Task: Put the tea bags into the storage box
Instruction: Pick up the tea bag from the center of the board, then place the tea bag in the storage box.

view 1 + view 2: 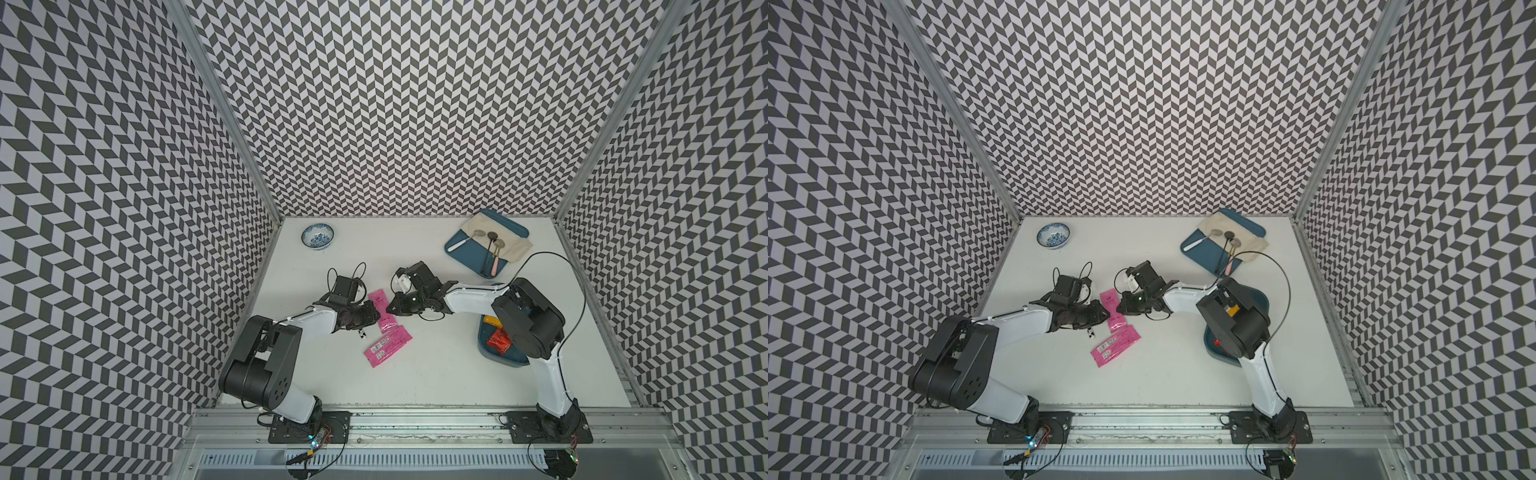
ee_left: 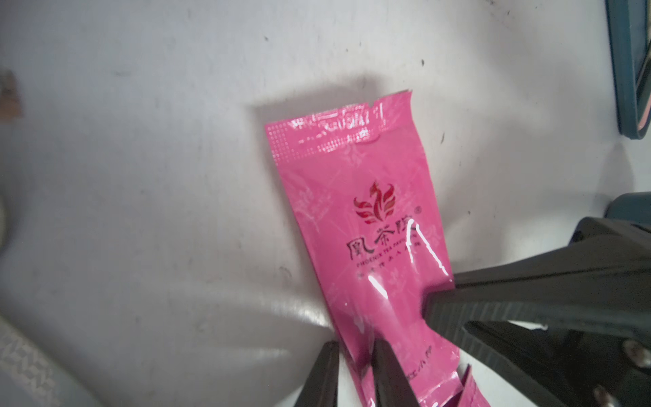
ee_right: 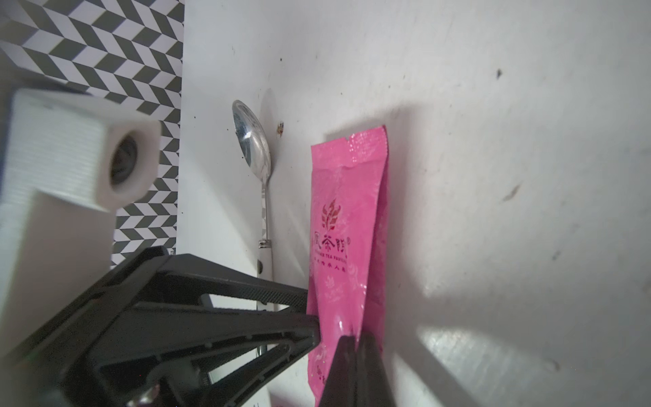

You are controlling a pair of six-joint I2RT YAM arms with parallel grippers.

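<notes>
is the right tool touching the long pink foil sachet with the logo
Touching. The right wrist view shows the right tool shut on the long pink foil sachet, tips pinching it.

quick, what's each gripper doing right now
left gripper: opening around one edge of the pink logo sachet
right gripper: shut, pinching the same sachet from the other side
</notes>
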